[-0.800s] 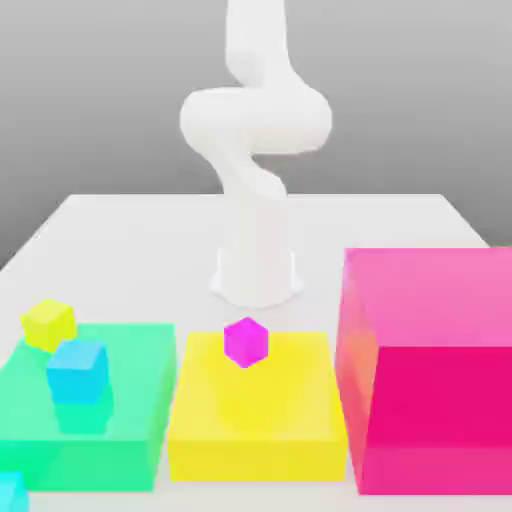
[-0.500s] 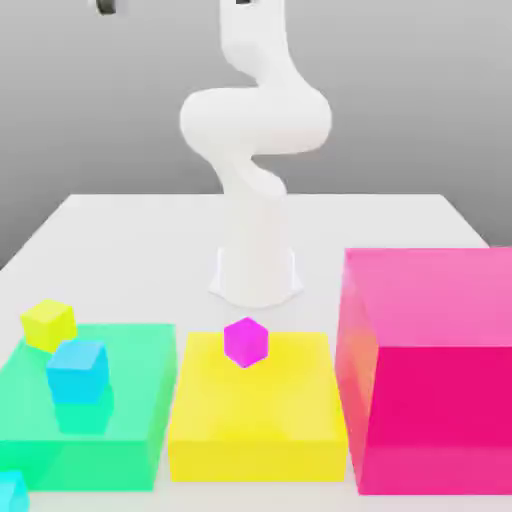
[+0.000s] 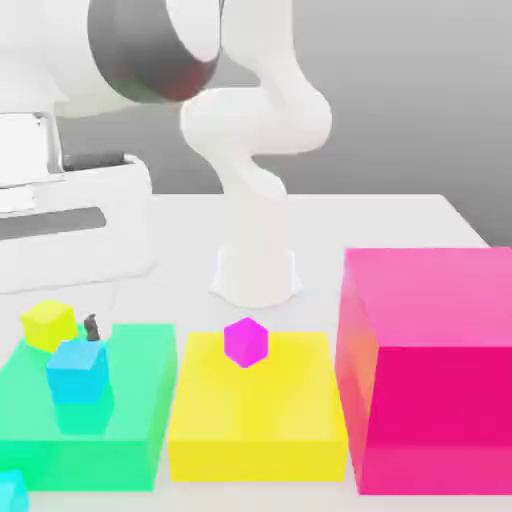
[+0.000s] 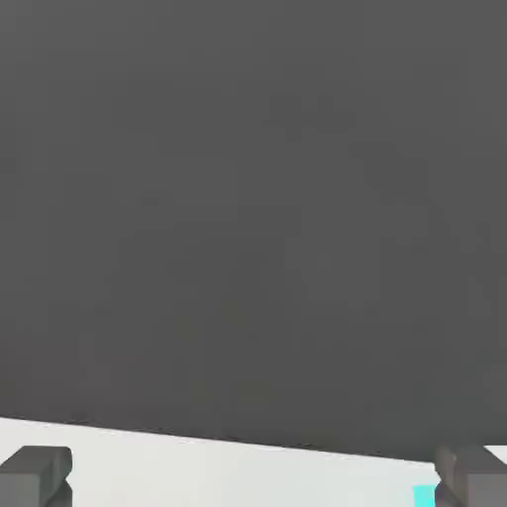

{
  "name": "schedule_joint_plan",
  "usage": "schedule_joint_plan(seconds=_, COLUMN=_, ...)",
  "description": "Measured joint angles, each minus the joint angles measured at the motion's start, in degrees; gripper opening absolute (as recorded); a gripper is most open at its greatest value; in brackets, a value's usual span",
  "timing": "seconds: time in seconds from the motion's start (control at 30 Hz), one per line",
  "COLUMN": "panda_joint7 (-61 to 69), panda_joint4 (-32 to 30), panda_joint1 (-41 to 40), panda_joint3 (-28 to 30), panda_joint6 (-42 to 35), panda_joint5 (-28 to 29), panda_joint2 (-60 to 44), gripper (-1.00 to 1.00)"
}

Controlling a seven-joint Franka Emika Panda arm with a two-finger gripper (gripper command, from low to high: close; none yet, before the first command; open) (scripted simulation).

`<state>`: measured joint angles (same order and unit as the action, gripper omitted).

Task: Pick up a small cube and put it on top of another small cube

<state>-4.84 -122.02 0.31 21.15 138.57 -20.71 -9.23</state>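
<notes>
A small cyan cube sits on the flat green block at the exterior view's left. A second cyan cube peeks in at that view's lower left corner. The small magenta cube rests on the flat yellow block in the middle. My hand looms large at the upper left of the exterior view, and one dark fingertip hangs just above the cyan cube's far edge. In the hand view my gripper stands open, fingers wide apart, with a sliver of cyan beside one fingertip.
A small yellow cube sits at the green block's far left corner, close to my fingertip. A huge pink-magenta block fills the exterior view's right. The arm's white base stands behind the yellow block.
My hand has come down from above the frame into the exterior view's upper left, and its fingertip now hangs just over the cyan cube. No cube has moved.
</notes>
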Motion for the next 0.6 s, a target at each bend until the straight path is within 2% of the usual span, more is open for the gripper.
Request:
schedule_joint_plan(seconds=0.33, panda_joint7=9.56, panda_joint4=2.97, panda_joint1=-6.0, panda_joint3=1.44, panda_joint6=4.84, panda_joint5=1.23, panda_joint2=-17.56, gripper=0.0)
schedule_joint_plan(seconds=0.47, panda_joint7=12.57, panda_joint4=4.81, panda_joint1=-8.94, panda_joint3=-1.2, panda_joint6=9.98, panda_joint5=-1.22, panda_joint2=-25.52, gripper=0.0)
schedule_joint_plan(seconds=0.5, panda_joint7=13.1, panda_joint4=5.17, panda_joint1=-9.56, panda_joint3=-1.95, panda_joint6=11.07, panda_joint5=-1.92, panda_joint2=-27.01, gripper=-1.0)
schedule_joint_plan(seconds=0.6, panda_joint7=13.13, panda_joint4=5.18, panda_joint1=-9.57, panda_joint3=-1.95, panda_joint6=11.0, panda_joint5=-1.97, panda_joint2=-27.01, gripper=-1.0)
